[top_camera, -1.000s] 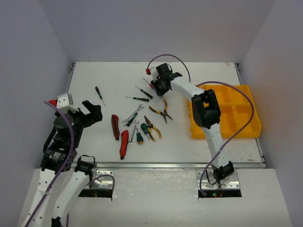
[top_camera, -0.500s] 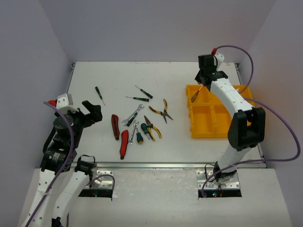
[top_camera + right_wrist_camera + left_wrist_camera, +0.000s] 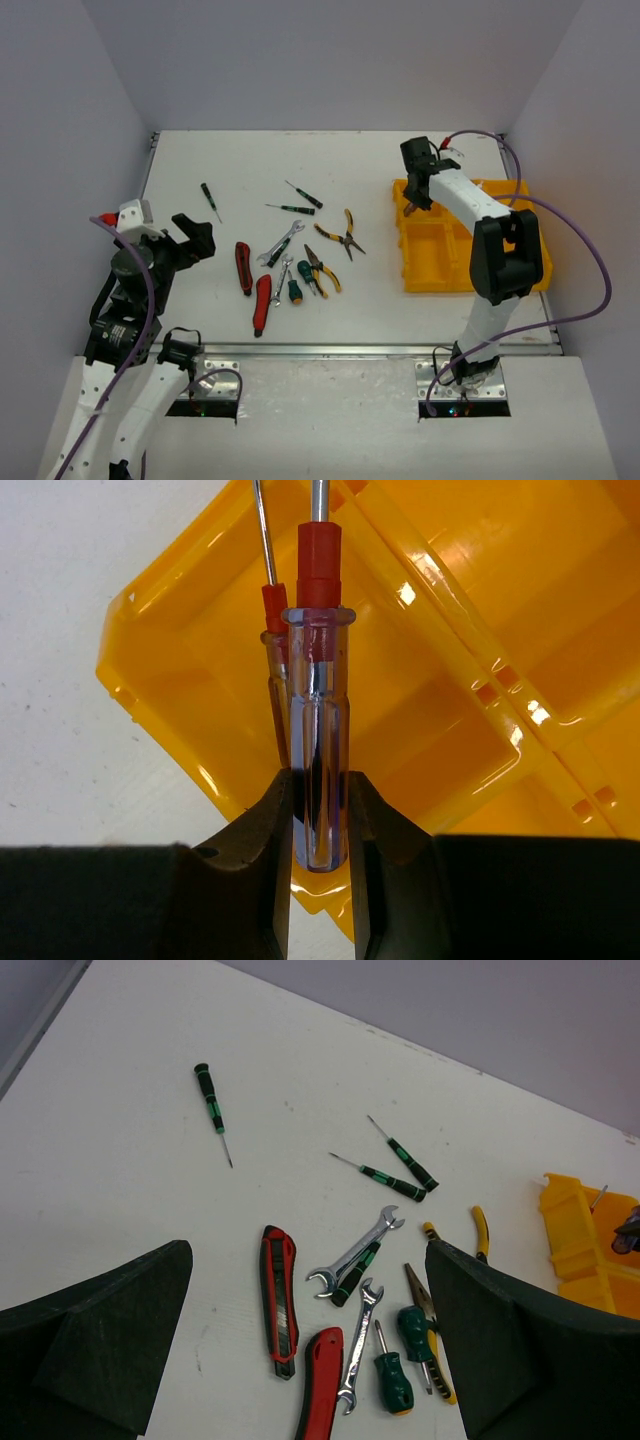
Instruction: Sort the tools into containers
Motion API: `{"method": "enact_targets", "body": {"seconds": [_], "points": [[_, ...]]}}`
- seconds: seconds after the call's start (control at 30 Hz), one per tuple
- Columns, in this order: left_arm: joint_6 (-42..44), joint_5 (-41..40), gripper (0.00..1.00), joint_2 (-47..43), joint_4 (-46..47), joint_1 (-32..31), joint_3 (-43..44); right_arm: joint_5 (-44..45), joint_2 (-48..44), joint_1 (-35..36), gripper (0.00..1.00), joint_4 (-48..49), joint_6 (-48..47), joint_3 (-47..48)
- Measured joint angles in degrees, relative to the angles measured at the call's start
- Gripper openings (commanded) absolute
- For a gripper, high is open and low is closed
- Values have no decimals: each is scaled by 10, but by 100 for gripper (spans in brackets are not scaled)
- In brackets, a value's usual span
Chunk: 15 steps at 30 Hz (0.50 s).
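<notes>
Where tools lie: loose at the centre of the table (image 3: pixel 230 160), well apart from the tray (image 3: pixel 440 270). They are pliers (image 3: pixel 340 232), wrenches (image 3: pixel 283 243), utility knives (image 3: pixel 243 267) and green screwdrivers (image 3: pixel 290 209). None block the right arm.
Left gripper (image 3: pixel 308 1260): jaws wide, nothing between them, over the table's left side.
Right gripper (image 3: pixel 318 790): jaws narrow, clamped on the butt of the screwdriver (image 3: pixel 318 710).
Screwdriver look: clear handle, red collar, steel shaft, over the tray's far-left compartment.
Beside it: second red-collared shaft; tool or reflection, cannot tell.
Tray edges: glossy yellow corner and left wall just beneath the gripper.
Room: bare table between tray and pliers.
</notes>
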Motion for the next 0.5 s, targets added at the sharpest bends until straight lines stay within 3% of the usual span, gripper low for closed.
{"method": "enact_targets", "body": {"seconds": [0.07, 0.1, 0.13, 0.17, 0.2, 0.47, 0.5], "points": [[0, 0, 100, 0, 0, 0, 0, 0, 4, 0, 11, -3, 4, 0], [0, 0, 100, 0, 0, 0, 0, 0, 5, 0, 17, -5, 5, 0], [0, 0, 100, 0, 0, 0, 0, 0, 6, 0, 31, -6, 6, 0], [0, 0, 100, -1, 0, 0, 0, 0, 6, 0, 55, -7, 6, 0], [0, 0, 100, -1, 0, 0, 0, 0, 6, 0, 66, -8, 5, 0], [0, 0, 100, -1, 0, 0, 0, -2, 6, -1, 77, -3, -32, 1], [0, 0, 100, -2, 0, 0, 0, -4, 7, -1, 83, -2, -40, 3]]}}
